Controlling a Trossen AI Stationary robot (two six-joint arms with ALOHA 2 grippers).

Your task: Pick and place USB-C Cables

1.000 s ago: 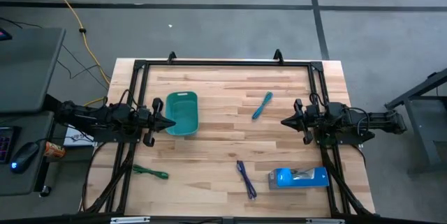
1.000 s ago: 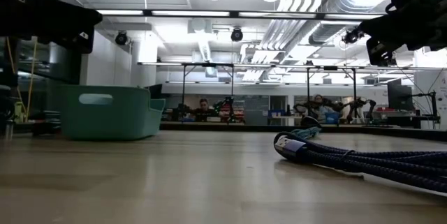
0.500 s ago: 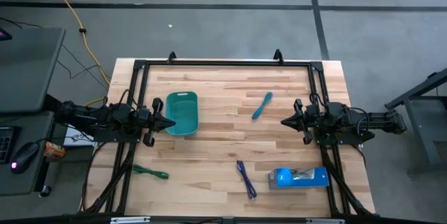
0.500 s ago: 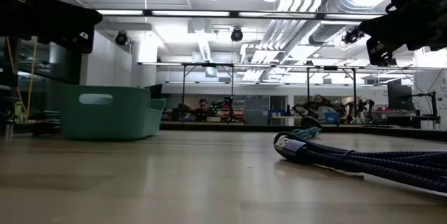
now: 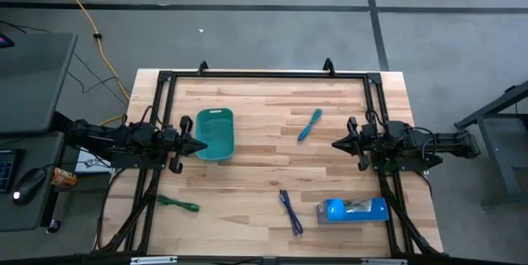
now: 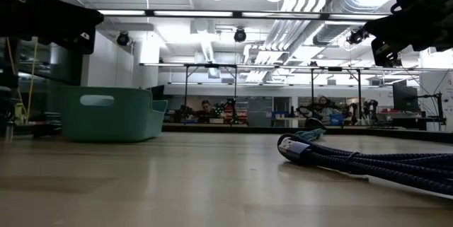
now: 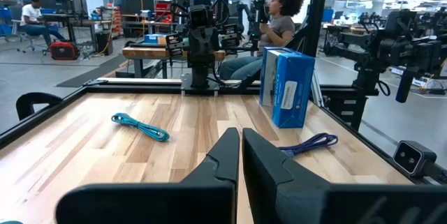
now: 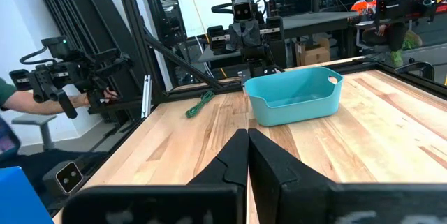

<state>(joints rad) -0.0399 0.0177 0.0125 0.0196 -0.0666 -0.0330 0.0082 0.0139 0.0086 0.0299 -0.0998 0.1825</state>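
With both grippers, left (image 5: 200, 144) and right (image 5: 337, 144), closed and empty, I must next open over a cable (image 5: 309, 124).

No writing can be read anywhere. The blue box (image 7: 286, 86) carries a pale label on its narrow face, but its print is too small to make out.

Three cables (image 5: 309, 124), one tray (image 5: 214, 134), one blue box (image 5: 353, 210), two arms (image 5: 115, 139).
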